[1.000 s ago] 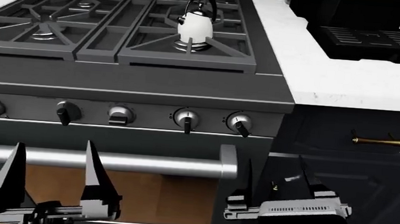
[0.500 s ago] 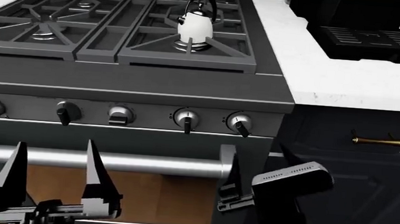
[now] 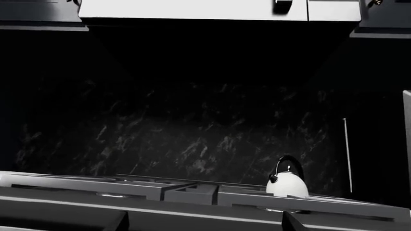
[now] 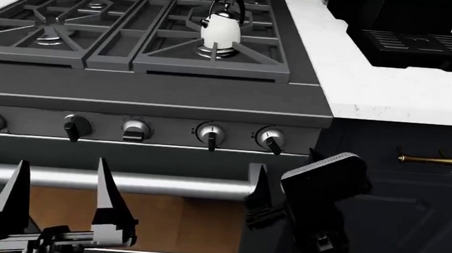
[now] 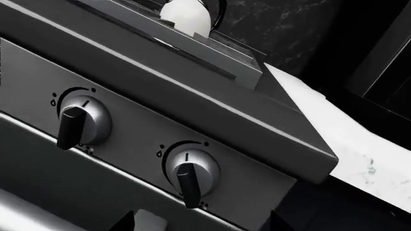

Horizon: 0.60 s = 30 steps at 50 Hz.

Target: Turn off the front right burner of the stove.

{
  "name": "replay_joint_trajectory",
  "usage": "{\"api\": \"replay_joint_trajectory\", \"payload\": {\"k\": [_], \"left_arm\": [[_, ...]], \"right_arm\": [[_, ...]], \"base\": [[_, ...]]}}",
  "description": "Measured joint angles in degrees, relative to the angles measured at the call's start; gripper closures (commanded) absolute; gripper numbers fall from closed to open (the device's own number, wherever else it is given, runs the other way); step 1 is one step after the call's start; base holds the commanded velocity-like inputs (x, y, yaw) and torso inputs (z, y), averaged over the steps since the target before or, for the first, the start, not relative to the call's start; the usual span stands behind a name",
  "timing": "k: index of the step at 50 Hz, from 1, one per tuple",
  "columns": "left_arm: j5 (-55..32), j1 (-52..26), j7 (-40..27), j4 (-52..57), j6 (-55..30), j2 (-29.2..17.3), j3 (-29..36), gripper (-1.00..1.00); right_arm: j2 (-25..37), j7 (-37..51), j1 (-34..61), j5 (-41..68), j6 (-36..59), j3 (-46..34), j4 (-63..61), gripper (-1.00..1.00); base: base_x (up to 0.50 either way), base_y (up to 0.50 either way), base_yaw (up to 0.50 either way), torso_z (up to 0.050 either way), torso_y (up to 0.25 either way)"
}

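Burner, front right on the stove, is sitting under a white kettle. Its control is probably 1 of the 2 knobs at the panel's right end, most likely the end knob; both pointers are hanging downward. The right gripper is hovering below and just beside that knob, apart from it, and I cannot tell how wide its jaws are standing. The left gripper is waiting low by the oven handle, spread wide and empty. Doing this well means centring the right jaws on the black pointer and gripping squarely before twisting.
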Motion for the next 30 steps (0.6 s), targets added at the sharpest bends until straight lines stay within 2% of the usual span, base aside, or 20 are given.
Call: {"api": "replay_joint_trajectory", "payload": {"k": [30], "left_arm": [[-0.1, -0.2, -0.6, -0.1, 0.1, -0.5, 0.4, -1.00]], "right_arm": [[-0.7, -3.4, 9.1, 1.7, 6.2, -2.2, 4.5, -1.00]], "base": [[0.00, 0.00, 0.00, 0.000, 0.000]]}}
